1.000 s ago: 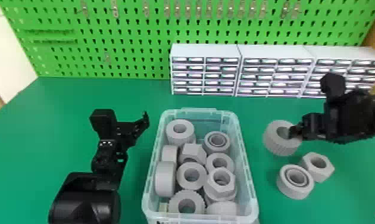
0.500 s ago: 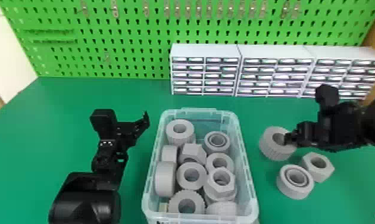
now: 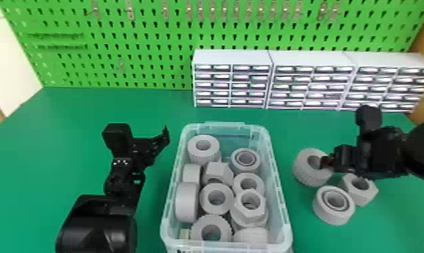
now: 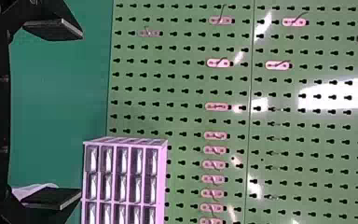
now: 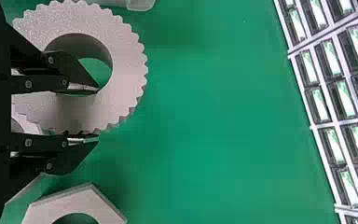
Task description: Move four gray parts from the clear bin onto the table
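Sitting on green table (image 3: 70, 128), middle, near: clear bin (image 3: 284, 212), lots of gray parts (image 3: 206, 202) inside. Left gripper (image 3: 159, 143) left of bin, jaws wide open, nothing in them. Right gripper (image 3: 324, 161) right of bin, jaws part open, pinching side of bumpy gray wheel (image 3: 305, 175). Nearer, on table: gray ring (image 3: 322, 203), gray nut (image 3: 369, 196) to its right.

The robot has two black arms — the left arm (image 3: 98, 227) with a smooth rounded housing, a boxy block (image 3: 116, 134), tiny white marks (image 3: 120, 162) and flat-plated fingertips (image 4: 53, 29), the right arm (image 3: 384, 151) with a black right gripper (image 3: 327, 161) whose tapered fingers (image 5: 46, 84) carry round gray screws (image 5: 28, 84).
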